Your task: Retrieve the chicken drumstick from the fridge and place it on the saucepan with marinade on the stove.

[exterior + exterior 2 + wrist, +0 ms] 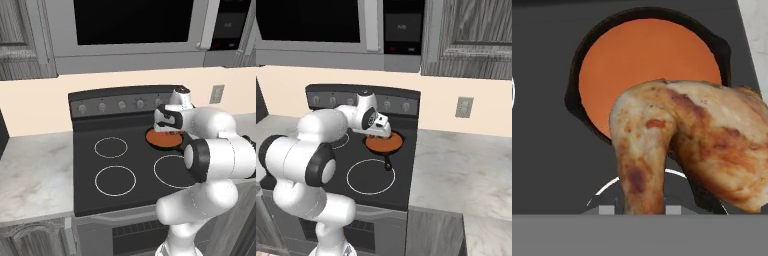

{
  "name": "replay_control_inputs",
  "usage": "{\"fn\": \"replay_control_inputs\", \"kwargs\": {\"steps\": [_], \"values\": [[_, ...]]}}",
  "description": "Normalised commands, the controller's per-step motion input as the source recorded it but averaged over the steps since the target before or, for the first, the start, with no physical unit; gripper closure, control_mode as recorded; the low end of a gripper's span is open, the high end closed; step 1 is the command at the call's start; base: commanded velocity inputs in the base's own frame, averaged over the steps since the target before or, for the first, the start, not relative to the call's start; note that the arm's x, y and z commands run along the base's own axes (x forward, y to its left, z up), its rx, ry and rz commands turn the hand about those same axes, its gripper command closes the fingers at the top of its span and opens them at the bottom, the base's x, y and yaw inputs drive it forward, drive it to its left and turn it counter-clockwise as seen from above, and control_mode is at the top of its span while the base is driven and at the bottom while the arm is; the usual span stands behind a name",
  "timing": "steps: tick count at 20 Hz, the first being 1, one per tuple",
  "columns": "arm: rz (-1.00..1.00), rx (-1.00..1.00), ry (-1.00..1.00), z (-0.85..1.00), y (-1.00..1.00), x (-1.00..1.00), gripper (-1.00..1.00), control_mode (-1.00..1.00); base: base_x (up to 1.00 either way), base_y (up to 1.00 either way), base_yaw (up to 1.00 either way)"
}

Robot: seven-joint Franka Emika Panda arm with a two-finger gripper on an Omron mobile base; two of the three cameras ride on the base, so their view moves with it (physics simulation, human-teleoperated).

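Observation:
The golden-brown chicken drumstick point(687, 135) fills the foreground of the hand view, with my gripper point(637, 210) shut on it. It hangs just above the saucepan point(574, 65), near its handle side. The saucepan is a small dark-rimmed pan with flat orange-red marinade point(637, 55) inside. It sits on the back right burner of the black stove point(120, 150). From the base, my gripper point(167, 131) point(381, 134) hovers over the saucepan point(164, 141) point(385, 143). The fridge is out of view.
A grey microwave point(130, 25) hangs over the stove, above the knob panel point(120, 105). Marble counter point(35, 175) lies left of the cooktop and more counter point(466, 160) to its right. The pan's handle point(388, 162) points toward the front. A wall outlet point(463, 107) sits on the backsplash.

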Motion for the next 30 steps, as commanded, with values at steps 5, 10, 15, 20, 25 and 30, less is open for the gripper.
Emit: {"fn": "replay_control_inputs", "kwargs": {"steps": [5,10,15,20,25,30], "values": [[0.0,0.0,-0.01,-0.48,-0.18,0.29,1.0,-1.0,0.0,0.0,0.0],[0.02,0.0,-0.05,-0.09,-0.12,0.46,1.0,-1.0,0.0,0.0,0.0],[0.0,0.0,0.0,-0.24,0.0,0.51,1.0,-1.0,0.0,0.0,0.0],[0.0,-0.01,0.05,-0.41,0.0,0.21,1.0,-1.0,0.0,0.0,0.0],[0.0,-0.01,0.06,-0.42,0.0,0.11,1.0,-1.0,0.0,0.0,0.0],[0.0,0.0,0.0,-0.14,0.0,0.1,1.0,-1.0,0.0,0.0,0.0]]}}
